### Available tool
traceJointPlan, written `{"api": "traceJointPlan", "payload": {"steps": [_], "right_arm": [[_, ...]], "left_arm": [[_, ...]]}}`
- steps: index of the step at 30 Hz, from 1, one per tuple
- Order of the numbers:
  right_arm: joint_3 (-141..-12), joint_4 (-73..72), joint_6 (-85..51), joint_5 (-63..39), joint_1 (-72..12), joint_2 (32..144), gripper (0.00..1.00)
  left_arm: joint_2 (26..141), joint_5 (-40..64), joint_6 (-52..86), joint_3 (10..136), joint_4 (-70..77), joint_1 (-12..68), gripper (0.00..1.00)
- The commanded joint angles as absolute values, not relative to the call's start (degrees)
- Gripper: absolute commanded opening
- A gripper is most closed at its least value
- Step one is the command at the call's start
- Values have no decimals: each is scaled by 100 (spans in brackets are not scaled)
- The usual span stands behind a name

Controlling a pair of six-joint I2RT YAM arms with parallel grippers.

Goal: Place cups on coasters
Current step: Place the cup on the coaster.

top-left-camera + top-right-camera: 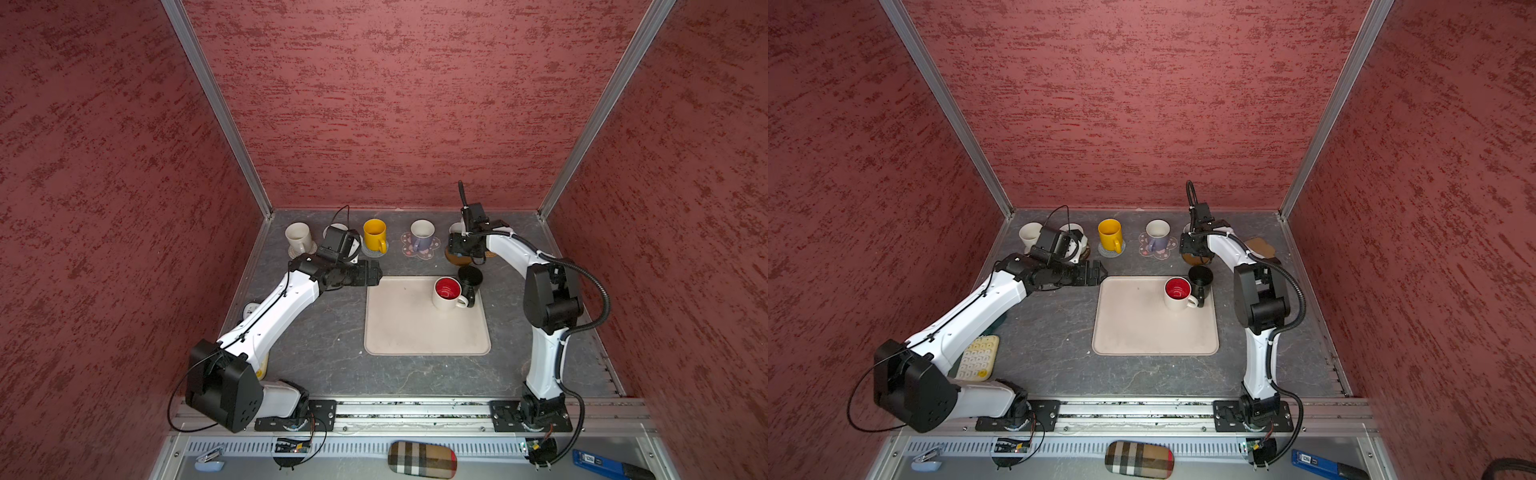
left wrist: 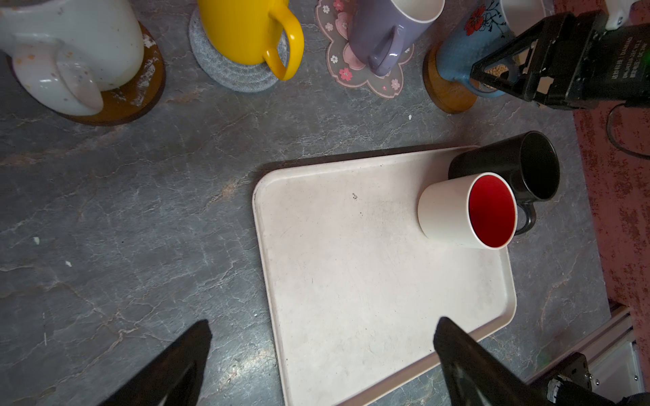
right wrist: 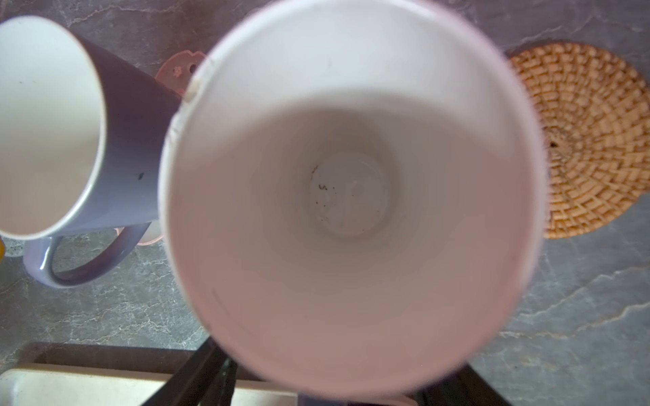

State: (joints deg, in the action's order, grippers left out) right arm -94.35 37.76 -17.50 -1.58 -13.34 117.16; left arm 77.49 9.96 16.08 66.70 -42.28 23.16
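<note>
Ceramic and upright, the light blue mug (image 2: 464,49) stands on a brown disc coaster (image 2: 446,95) at 1 o'clock from the beige tray (image 1: 415,332). The right gripper (image 3: 337,372) hangs over it, with its fingers (image 3: 197,376) spread either side of the handle and pinching nothing. The left gripper (image 2: 323,321) hovers by the tray's 10 o'clock corner, fingers (image 2: 183,358) wide apart and empty. Toward the tray's 2 o'clock corner stands the white mug with red inside (image 1: 446,293), with the black mug (image 1: 470,277) just beside it. A bare rattan coaster (image 3: 591,140) lies on the grey surface (image 1: 324,332) at 3 o'clock from the light blue mug.
</note>
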Motion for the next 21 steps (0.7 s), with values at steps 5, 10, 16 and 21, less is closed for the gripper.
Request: {"api": "traceJointPlan", "payload": {"steps": [5,10,16,21], "right_arm": [[-9388,3615,-1492,-238,-1323,11107,82],[-9301,3589,-1362,-239,-1322,10629,86],[-8674,3338,-1440,-272,-1326,9668,86],[-7947,3300,-1388,-393,-1320,8744,85]], "left_arm": [[7555,705,1635,6666,-4166,2397,99],[7454,661,1635,6790,-4195,2408,100],[7392,789,1639,6914,-4239,2479,100],[7318,611,1594,7066,-4461,2603,100]]}}
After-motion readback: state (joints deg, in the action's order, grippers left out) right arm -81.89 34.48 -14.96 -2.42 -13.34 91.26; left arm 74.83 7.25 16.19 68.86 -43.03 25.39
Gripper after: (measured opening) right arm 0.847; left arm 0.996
